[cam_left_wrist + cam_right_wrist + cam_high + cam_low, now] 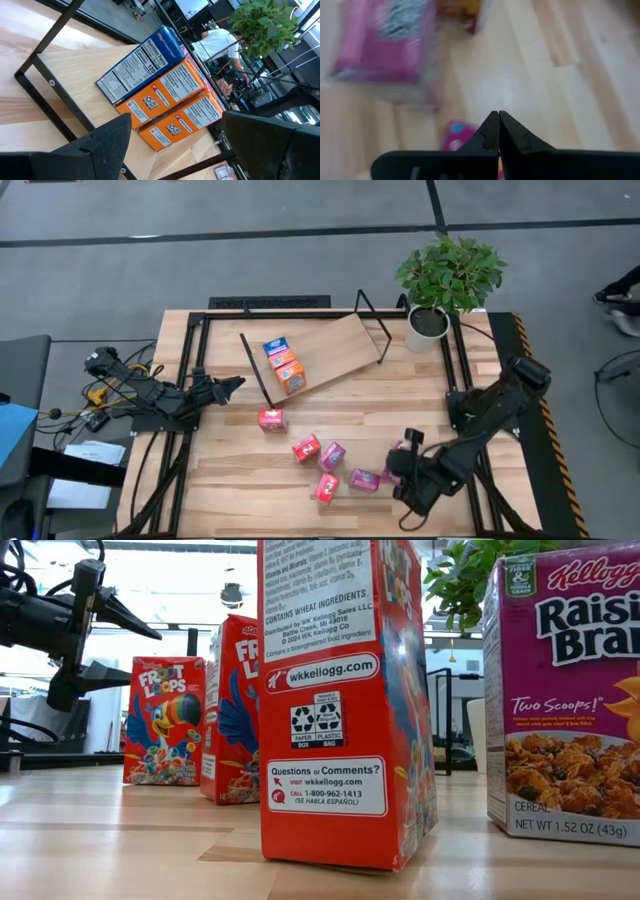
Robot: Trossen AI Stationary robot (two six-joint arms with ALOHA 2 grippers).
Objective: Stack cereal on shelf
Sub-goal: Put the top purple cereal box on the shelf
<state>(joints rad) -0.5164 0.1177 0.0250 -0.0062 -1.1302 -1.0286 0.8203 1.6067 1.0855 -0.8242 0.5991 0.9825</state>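
Plywood shelf (330,350) holds three boxes; six lie loose on the tabletop (230,470). Right gripper (498,131), pinched empty, nears a pink box (364,479) and must open; left gripper (232,384) waits wide.

A red cereal box (340,700) at table level carries "wkkellogg.com", "Questions or Comments?", "1-800-962-1413", "Contains wheat ingredients" and a "Paper box / Plastic bag" recycling mark. Behind it, a Froot Loops box (163,720) shows its name. A magenta Kellogg's Raisin Bran box (565,690) reads "Two Scoops!" and "NET WT 1.52 OZ (43g)". A blue box (142,62) bears "Nutrition Facts".
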